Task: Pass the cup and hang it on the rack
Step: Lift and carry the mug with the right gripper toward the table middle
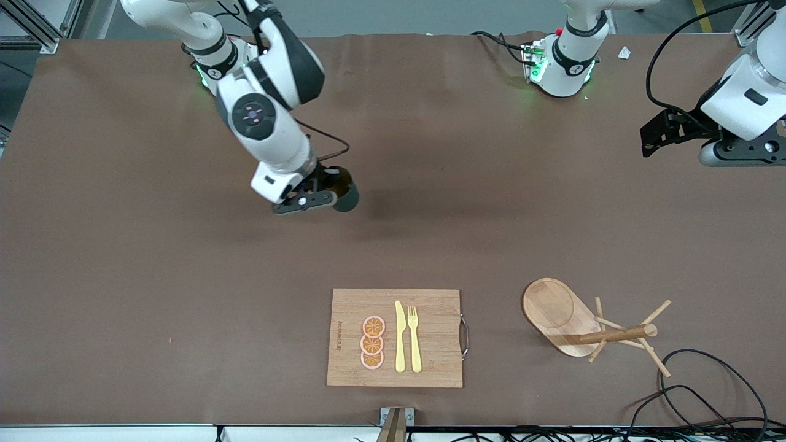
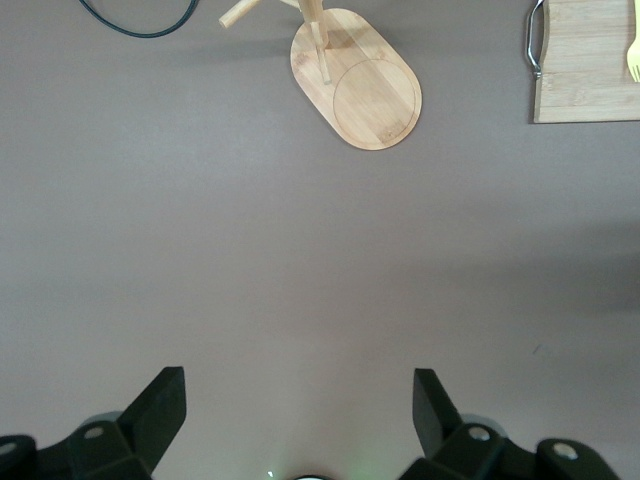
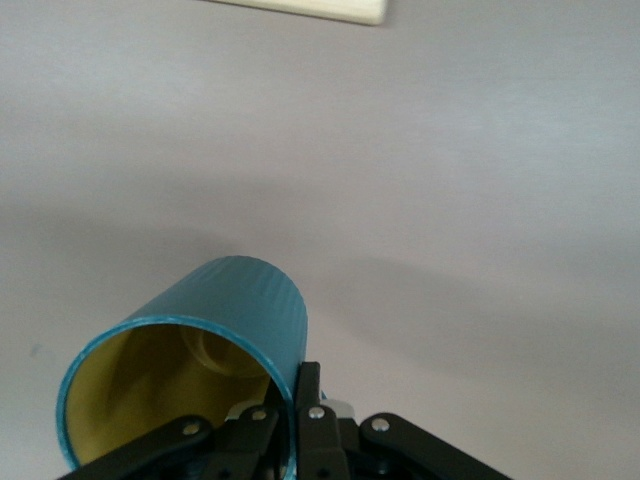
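Note:
The dark teal cup (image 1: 347,194) has a yellow inside and hangs tilted above the brown table, toward the right arm's end. My right gripper (image 1: 324,191) is shut on it. In the right wrist view one finger sits inside the cup (image 3: 240,300) and the other outside, so the right gripper (image 3: 296,385) pinches its wall at the rim. The wooden rack (image 1: 614,336) stands near the front edge, toward the left arm's end, with nothing on its pegs. My left gripper (image 1: 654,135) waits open over the table's end. In its own view the left gripper (image 2: 298,385) is empty, with the rack (image 2: 365,85) ahead of it.
A rectangular wooden cutting board (image 1: 430,307) with orange slices, a yellow knife and a fork lies near the front edge, beside the rack. Its corner also shows as the cutting board (image 2: 585,70). Black cable (image 1: 706,380) loops near the rack.

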